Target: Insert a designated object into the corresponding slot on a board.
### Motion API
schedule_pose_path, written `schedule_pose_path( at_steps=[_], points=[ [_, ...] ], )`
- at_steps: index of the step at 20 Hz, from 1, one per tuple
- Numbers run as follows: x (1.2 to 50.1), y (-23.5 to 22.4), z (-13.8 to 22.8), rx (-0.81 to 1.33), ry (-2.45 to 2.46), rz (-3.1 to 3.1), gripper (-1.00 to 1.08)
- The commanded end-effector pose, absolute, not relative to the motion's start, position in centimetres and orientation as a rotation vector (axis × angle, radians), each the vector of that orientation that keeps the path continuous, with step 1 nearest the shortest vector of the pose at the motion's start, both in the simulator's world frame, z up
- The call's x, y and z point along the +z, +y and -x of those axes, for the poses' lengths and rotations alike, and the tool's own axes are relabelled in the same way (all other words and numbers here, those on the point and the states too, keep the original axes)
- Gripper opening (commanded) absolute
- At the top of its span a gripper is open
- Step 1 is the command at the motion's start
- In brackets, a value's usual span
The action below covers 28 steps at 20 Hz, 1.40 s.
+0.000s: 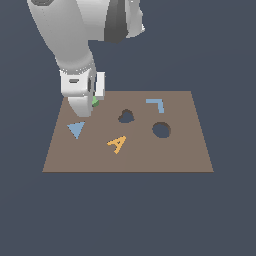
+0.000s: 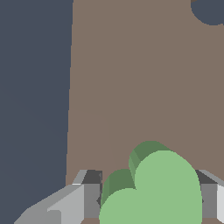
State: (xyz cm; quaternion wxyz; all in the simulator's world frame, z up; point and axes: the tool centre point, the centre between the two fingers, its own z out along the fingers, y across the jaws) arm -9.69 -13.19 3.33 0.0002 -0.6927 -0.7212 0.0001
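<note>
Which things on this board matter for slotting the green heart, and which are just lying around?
Part of the job:
- green heart block, between the fingers
- heart-shaped hole
- board

Just lying about:
- blue triangle
- orange letter A
- blue L-shaped piece
- round hole

- 1 flat brown rectangular board [image 1: 175,155]
- 2 dark holes: 1 heart-shaped slot [image 1: 126,117], 1 larger round hole [image 1: 161,130]
- 1 thick green heart-shaped block [image 2: 153,192], between the claw's fingers
- 1 flat blue triangle [image 1: 76,129]
- 1 orange letter A [image 1: 117,144]
- 1 light-blue L-shaped piece [image 1: 156,104]
- 1 grey claw [image 1: 88,102]
</note>
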Motion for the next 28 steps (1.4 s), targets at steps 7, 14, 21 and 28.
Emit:
schedule_pose_path(
  at_steps=[7,14,21,28],
  points=[
    [3.4,-12.9,8.5,0.0,-2.412,2.013,-1.0],
    [3.5,-12.1,6.8,0.0,-2.613,1.746,-1.0],
    [3.7,-10.4,4.7,-0.001,-2.848,1.329,-1.0],
    [3.8,-7.8,3.1,-0.001,-3.036,0.816,-1.0]
  ],
)
